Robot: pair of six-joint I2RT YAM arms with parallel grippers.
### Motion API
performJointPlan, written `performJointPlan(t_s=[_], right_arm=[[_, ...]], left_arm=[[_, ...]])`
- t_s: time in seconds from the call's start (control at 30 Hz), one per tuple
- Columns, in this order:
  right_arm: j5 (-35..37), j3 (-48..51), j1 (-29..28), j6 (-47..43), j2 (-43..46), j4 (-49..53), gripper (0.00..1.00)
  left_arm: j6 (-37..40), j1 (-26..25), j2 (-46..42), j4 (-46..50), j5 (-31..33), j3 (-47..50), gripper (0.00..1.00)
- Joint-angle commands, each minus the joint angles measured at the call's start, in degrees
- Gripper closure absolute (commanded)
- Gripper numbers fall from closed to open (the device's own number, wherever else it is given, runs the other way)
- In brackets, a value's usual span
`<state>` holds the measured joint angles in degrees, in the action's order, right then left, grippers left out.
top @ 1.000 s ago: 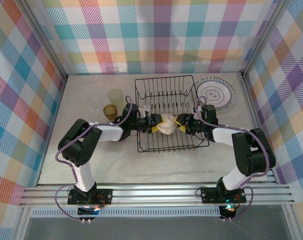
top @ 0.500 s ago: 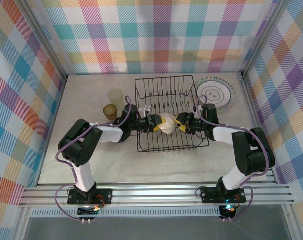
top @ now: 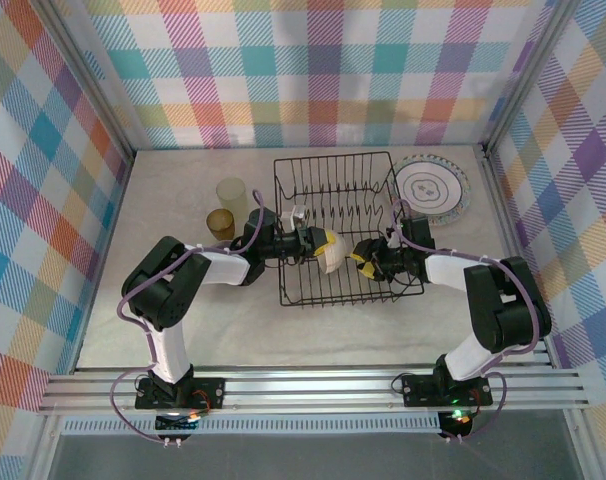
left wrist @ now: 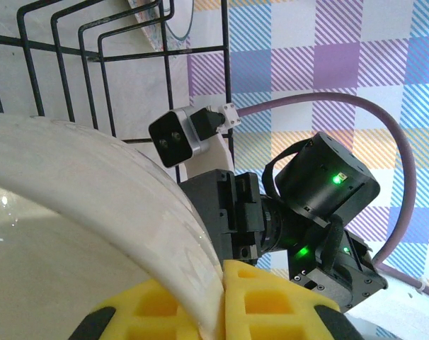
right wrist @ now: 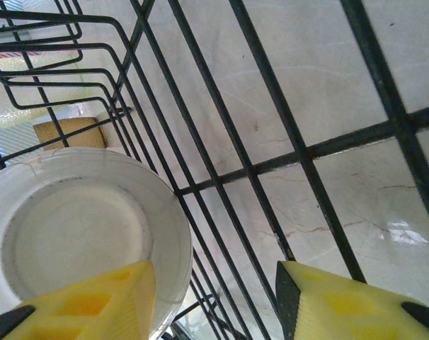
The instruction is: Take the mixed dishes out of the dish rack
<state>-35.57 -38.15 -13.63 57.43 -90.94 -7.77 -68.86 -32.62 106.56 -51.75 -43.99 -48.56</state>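
Note:
The cream bowl (top: 331,256) stands on edge inside the black wire dish rack (top: 332,156). My left gripper (top: 319,247) is shut on the bowl's rim, which is pinched between its yellow pads (left wrist: 271,304) in the left wrist view. There the bowl (left wrist: 73,212) covers the lower left, with rack wires (left wrist: 225,71) above it. My right gripper (top: 362,260) is open just right of the bowl and apart from it. In the right wrist view the bowl's underside (right wrist: 80,227) lies by the left finger of the right gripper (right wrist: 214,280), over the rack floor (right wrist: 321,149).
A ringed plate (top: 433,187) lies flat on the table right of the rack. A pale yellow-green cup (top: 232,192) and an amber cup (top: 220,224) stand left of it. The right arm's wrist (left wrist: 321,205) sits close in front of the left gripper. Checked walls enclose the table.
My left gripper has shut on the bowl's rim. The right gripper has drawn back from the bowl toward the near right. The bowl and rack shifted slightly.

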Motion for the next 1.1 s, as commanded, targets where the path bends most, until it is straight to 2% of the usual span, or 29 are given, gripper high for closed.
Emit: performJointPlan(t_s=[0.0, 0.3, 0.43, 0.9, 1.0, 1.07], right_arm=[[1.20, -1.06, 0.27, -1.12, 1.13, 4.48, 0.50], [2.88, -4.03, 0.29, -3.76, 4.91, 9.42, 0.49], [3.81, -5.82, 0.29, -5.94, 6.65, 12.12, 0.47], [6.54, -9.37, 0.31, -12.41, 13.79, 18.79, 0.34], [7.43, -9.47, 0.28, -13.58, 15.96, 20.01, 0.30], [8.10, -9.32, 0.27, -14.54, 17.64, 20.66, 0.24]], left_arm=[[-1.36, -0.42, 1.01, -5.56, -1.01, -0.07, 1.00], [-1.30, -0.43, -0.45, -5.48, -1.61, -1.04, 1.00], [0.63, -0.60, -2.27, -2.38, -2.04, -2.31, 1.00], [15.88, -0.78, -12.30, 24.00, -2.55, -12.09, 1.00], [20.21, -0.78, -15.41, 31.55, -1.62, -14.18, 1.00], [24.18, -0.80, -18.51, 39.18, 0.07, -15.58, 1.00]])
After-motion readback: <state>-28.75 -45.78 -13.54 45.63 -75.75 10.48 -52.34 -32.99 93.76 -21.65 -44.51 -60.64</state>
